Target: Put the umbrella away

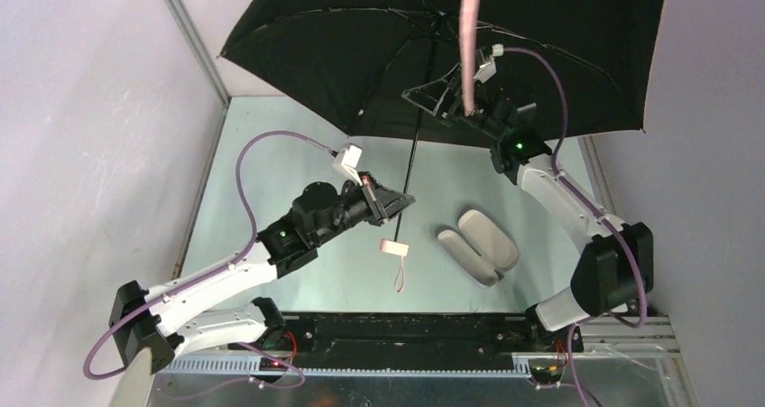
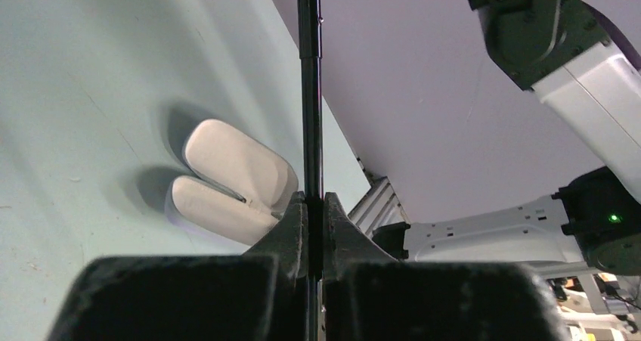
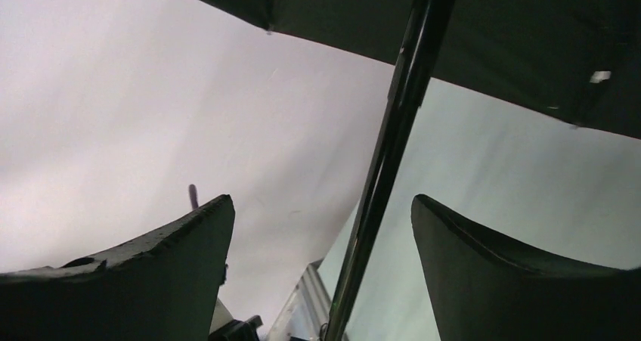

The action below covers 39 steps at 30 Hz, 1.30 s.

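Barely begun, by judgement. Saw the umbrella point(image 1: 361, 46) fully spread, black underside toward the overhead camera, held aloft over the surface point(image 1: 271, 154). Found the left tool point(image 1: 397, 201) clenched low on the slim shaft point(image 2: 310, 91), and the right tool point(image 1: 448, 100) released, straddling that shaft higher up without touching. Left undone: collapsing the canopy, folding, stowing, perhaps in the pale case point(image 1: 478, 245).

Pale green table point(image 1: 361, 285) carries 1 off-white case point(image 1: 478, 245).
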Motion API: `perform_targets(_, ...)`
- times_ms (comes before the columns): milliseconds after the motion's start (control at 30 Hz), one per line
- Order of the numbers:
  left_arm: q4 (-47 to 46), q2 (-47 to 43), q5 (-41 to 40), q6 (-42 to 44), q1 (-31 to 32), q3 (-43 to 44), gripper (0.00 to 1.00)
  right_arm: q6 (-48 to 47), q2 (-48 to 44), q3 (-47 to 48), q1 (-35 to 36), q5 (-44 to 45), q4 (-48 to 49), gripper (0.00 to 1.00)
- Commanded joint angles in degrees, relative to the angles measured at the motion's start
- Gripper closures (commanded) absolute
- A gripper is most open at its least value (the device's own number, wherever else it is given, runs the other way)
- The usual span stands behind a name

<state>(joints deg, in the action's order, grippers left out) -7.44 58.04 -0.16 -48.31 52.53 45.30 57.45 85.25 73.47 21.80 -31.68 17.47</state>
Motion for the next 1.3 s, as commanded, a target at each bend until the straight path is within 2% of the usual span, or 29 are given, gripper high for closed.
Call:
perform_targets(0, -8.1, -1.5, 2.8, -1.2, 0.1, -1.6, 1.00, 8.8, 4.2, -0.5, -0.2, -4.3, 12.9, 0.13)
perform_targets(67, -9.1, -1.3, 3.3, -1.6, 0.1, -1.9, 1.00, 11.3, 5.7, -0.6, 0.0, -4.7, 16.6, 0.31)
perform_targets(133, -9.3, -1.2, 3.6, -1.3, 0.1, -1.7, 1.00, 12.8, 6.6, -0.5, 0.1, -5.2, 19.6, 0.76)
perform_targets(200, -6.7, -1.0, 3.1, -0.1, 0.2, -0.7, 1.00, 12.2, 6.7, 0.3, 0.2, -5.2, 18.5, 0.98)
perform_targets(233, -4.9, -0.9, 2.6, 1.2, 0.1, -0.1, 0.99, 11.1, 6.1, 0.8, 0.4, -4.6, 16.9, 1.00)
perform_targets(300, 1.0, -0.5, 1.0, 3.7, 0.1, 2.7, 0.91, 4.9, 4.2, 2.9, 1.2, -1.4, 5.1, 1.00)
perform_targets(333, 5.1, 0.0, -1.2, 4.4, 0.1, 4.7, 0.81, 0.1, 3.3, 4.6, 1.5, 0.7, 1.3, 1.00)
perform_targets(367, 7.5, 0.4, -2.0, 6.0, 0.1, 6.0, 0.76, -2.5, 1.7, 6.6, 2.7, 5.5, -5.8, 1.00)
perform_targets(400, 11.5, 1.3, -3.4, 6.8, 0.1, 8.3, 0.65, -7.2, 1.0, 7.8, 3.5, 11.2, -9.2, 1.00)
perform_targets(433, 13.2, 2.4, -4.8, 8.0, 0.2, 9.4, 0.60, -9.3, -0.2, 10.4, 5.1, 14.7, -16.5, 1.00)
perform_targets(467, 16.1, 2.9, -5.3, 8.6, 0.2, 11.5, 0.53, -13.1, -0.5, 12.0, 6.1, 21.7, -19.8, 1.00)
perform_targets(533, 18.9, 4.6, -6.6, 10.0, 0.2, 14.2, 0.47, -19.0, -0.8, 17.3, 9.5, 31.9, -28.5, 1.00)
perform_targets(667, 20.3, 7.9, -7.5, 11.4, 0.2, 18.3, 0.44, -27.4, 2.5, 29.6, 17.0, 49.4, -42.2, 1.00)
perform_targets(800, 22.9, 11.2, -9.4, 12.8, 0.2, 22.3, 0.44, -33.2, 5.9, 37.3, 22.6, 57.7, -48.1, 1.00)
perform_targets(867, 24.0, 12.4, -11.2, 13.1, 0.1, 23.9, 0.50, -35.0, 6.8, 39.6, 24.2, 60.3, -49.7, 1.00)
perform_targets(933, 23.1, 13.0, -12.2, 13.0, -0.1, 24.5, 0.67, -35.0, 7.2, 40.7, 24.7, 60.1, -51.4, 1.00)
perform_targets(967, 21.4, 13.2, -11.8, 13.0, -0.4, 24.2, 0.89, -34.5, 7.3, 40.8, 24.8, 59.7, -52.2, 0.98)
perform_targets(1000, 20.4, 13.2, -10.9, 12.6, -0.7, 24.0, 0.94, -34.3, 7.3, 40.1, 24.6, 57.8, -52.5, 0.90)
perform_targets(1033, 18.1, 13.3, -10.0, 12.1, -1.3, 23.2, 0.99, -33.9, 7.1, 39.6, 24.4, 56.5, -52.5, 0.67)
perform_targets(1067, 16.9, 13.4, -7.1, 10.4, -1.9, 22.7, 0.99, -33.6, 6.6, 37.9, 23.5, 53.5, -52.1, 0.54)
perform_targets(1100, 13.7, 13.7, -5.5, 9.1, -3.2, 21.0, 1.00, -32.5, 6.3, 36.7, 22.6, 48.3, -51.5, 0.30)
perform_targets(1133, 11.4, 13.7, -2.0, 5.6, -3.8, 19.5, 1.00, -32.0, 5.1, 33.3, 20.5, 44.4, -49.4, 0.25)
perform_targets(1167, 4.3, 13.5, 0.2, 3.4, -5.2, 15.5, 1.00, -30.1, 3.7, 31.1, 18.9, 36.7, -48.1, 0.14)
perform_targets(1200, 0.9, 13.2, 3.5, -0.4, -5.7, 13.3, 1.00, -28.7, 2.8, 26.2, 15.1, 32.1, -44.2, 0.10)
perform_targets(1233, -5.1, 13.0, 4.4, -2.1, -6.4, 9.5, 1.00, -25.1, 0.9, 22.9, 12.5, 23.5, -41.6, 0.05)
perform_targets(1267, -7.1, 12.8, 5.2, -3.9, -6.6, 8.1, 1.00, -23.0, -0.1, 16.2, 8.9, 18.8, -34.1, 0.03)
